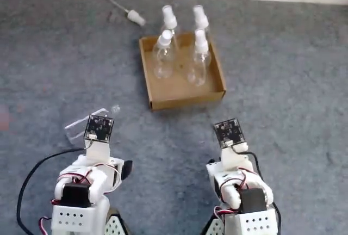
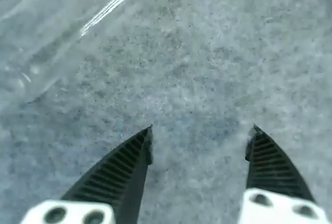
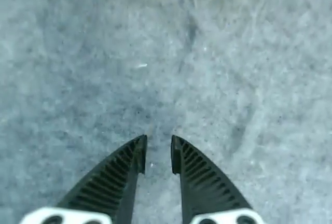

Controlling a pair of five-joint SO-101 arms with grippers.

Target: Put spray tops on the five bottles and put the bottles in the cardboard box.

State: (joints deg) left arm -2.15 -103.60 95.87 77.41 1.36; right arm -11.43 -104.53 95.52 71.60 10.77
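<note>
A cardboard box [image 1: 187, 99] is seen in the high view on the grey felt surface [image 1: 288, 82], out past both arms. Four clear bottles fitted with white spray tops [image 1: 165, 38] are gathered at it. Two of them, the near-left bottle [image 1: 163, 61] and the near-right bottle [image 1: 197, 69], are stood upright side by side inside the box. The far-left bottle [image 1: 169, 20] and the far-right bottle [image 1: 200, 17] are seen at the box's far wall (whether they are inside it or just behind it cannot be told). A loose spray top [image 1: 135, 17], its thin tube trailing away from it, is laid on the felt beyond the box's far left corner, apart from it.

The fifth bottle [image 1: 78, 128] is laid on its side on the felt, well apart from the box. It is partly hidden under the wrist camera [image 1: 99, 128] of the left arm [image 1: 89, 178]. Its uncapped neck is pointed roughly toward the box.

The left gripper [image 2: 201, 133] is held low over the felt with its fingers spread wide. The fifth bottle is seen just beyond the fingertips and off to one side, not between them. The right gripper [image 3: 158, 142] is held over the felt ahead of the right arm [image 1: 242, 186], on the near side of the box. Its fingers are drawn in to a narrow gap, through which the felt is seen.
</note>
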